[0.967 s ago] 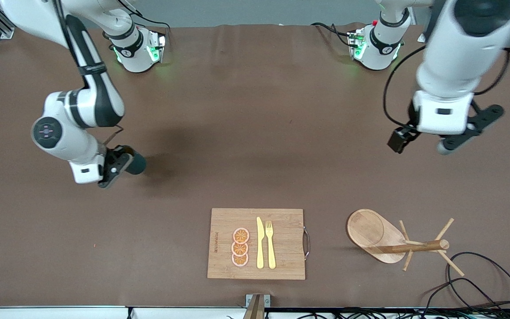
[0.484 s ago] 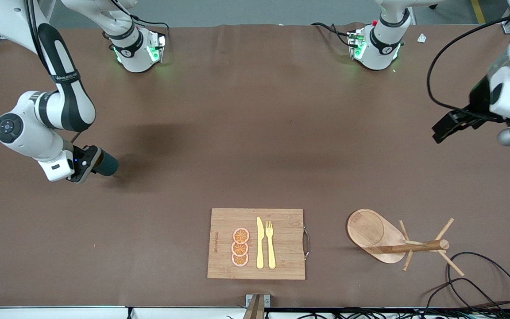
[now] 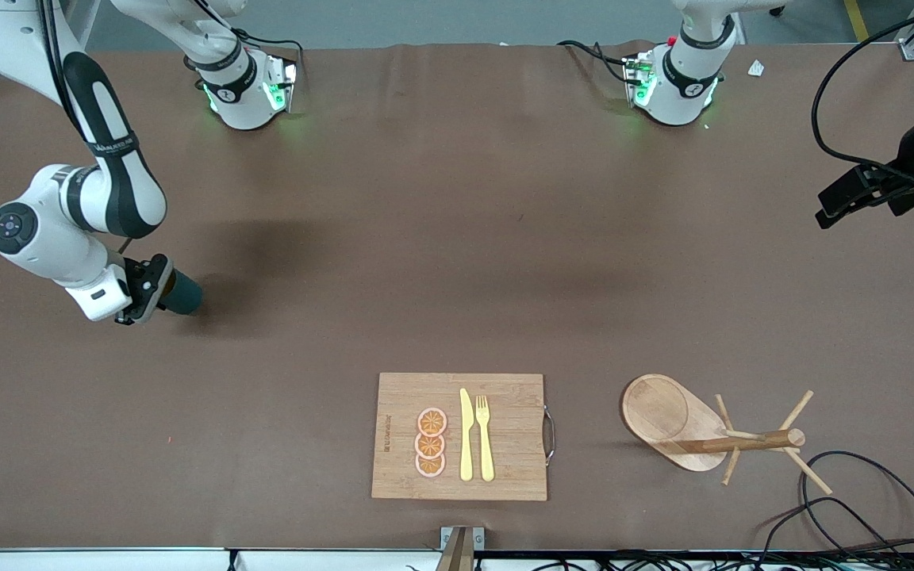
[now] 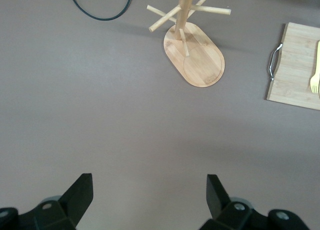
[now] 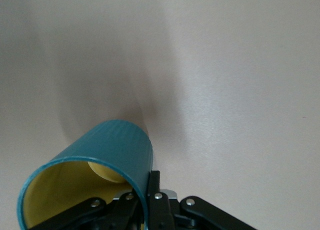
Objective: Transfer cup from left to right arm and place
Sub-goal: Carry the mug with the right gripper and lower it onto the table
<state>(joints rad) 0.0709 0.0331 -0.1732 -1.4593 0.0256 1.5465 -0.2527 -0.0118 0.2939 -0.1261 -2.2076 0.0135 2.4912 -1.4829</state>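
The cup [image 3: 182, 293] is in the grip of the right gripper [image 3: 157, 289], over bare counter [image 3: 457, 238] toward the right arm's end. It is carried tipped on its side, base pointing away from the wrist. The right wrist view shows the teal wall and the mustard interior at the rim [image 5: 75, 190], with the jaws closed tight on that rim wall, one finger inside the mouth and one outside. This rim pinch explains the tilt: the cup hangs out from the fingers rather than sitting upright. Whether its base touches the counter cannot be determined; a shadow lies beside it.

The left gripper [image 3: 862, 194] is over the counter's edge at the left arm's end, well apart from the cup. The left wrist view shows its jaws spread wide with nothing between them [image 4: 150, 195]. This arm appears to be waiting.

Judged from this layout, the handover is complete and the placing step is in hand. The cup needs to be brought upright before release, or it is likely to roll.

Other items on the counter, all nearer the front camera: a wooden cutting board [image 3: 393, 396] carrying three orange slices [image 3: 431, 442], a yellow knife [image 3: 466, 434] and a yellow fork [image 3: 485, 436]; beside it, toward the left arm's end, a wooden mug tree [image 3: 711, 436]. Black cables [image 3: 862, 500] lie near the mug tree.
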